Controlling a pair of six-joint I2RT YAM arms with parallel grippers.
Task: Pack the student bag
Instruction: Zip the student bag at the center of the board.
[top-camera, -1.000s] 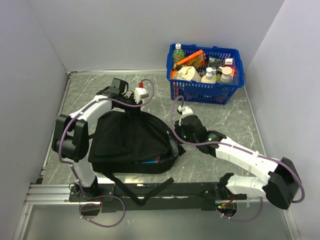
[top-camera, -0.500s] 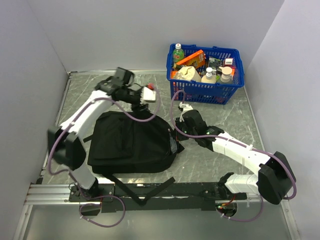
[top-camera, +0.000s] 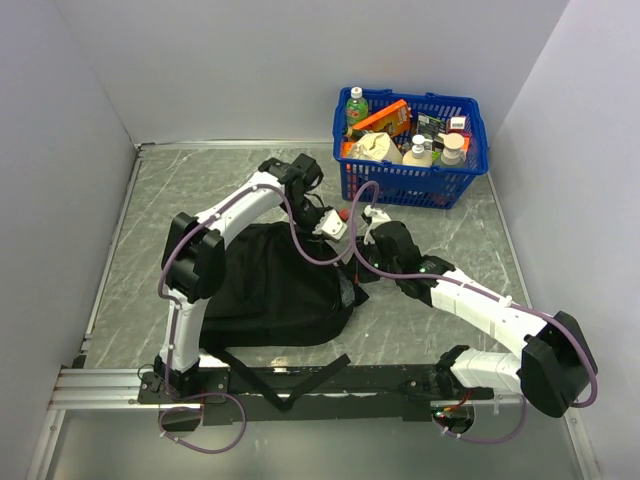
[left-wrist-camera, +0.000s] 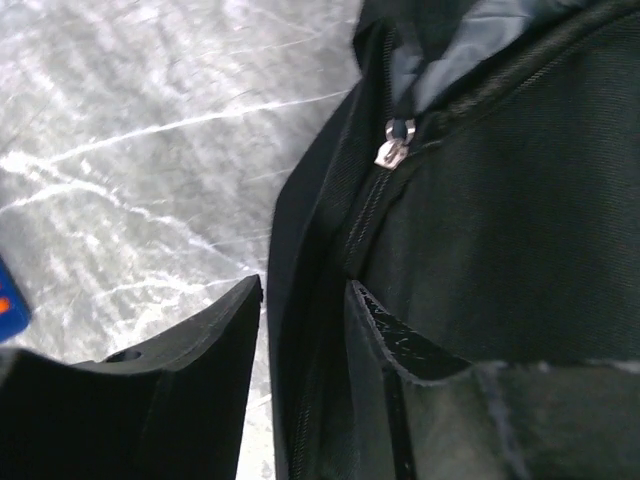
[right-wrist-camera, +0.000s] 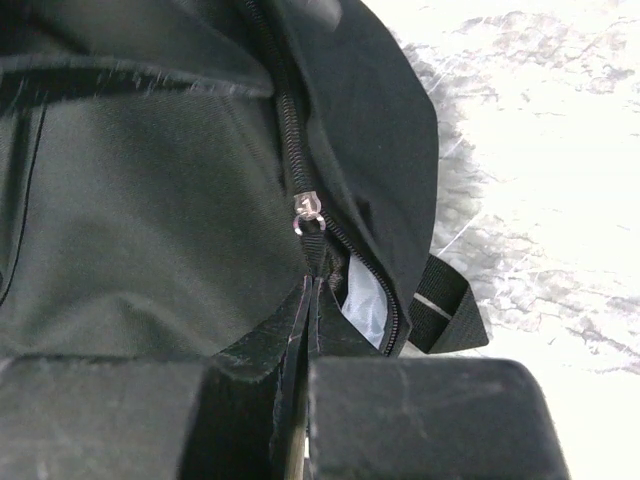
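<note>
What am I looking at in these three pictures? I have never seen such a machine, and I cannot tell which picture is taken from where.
Two white robot arms stand at the near edge of a grey table. The wide picture comes from a camera above and behind them; the two close pictures come from a camera on each wrist. On the table lie a black student bag and a blue basket of groceries. The left gripper stands open around the bag's edge; the right gripper pinches the pull tab of a zip slider.
</note>
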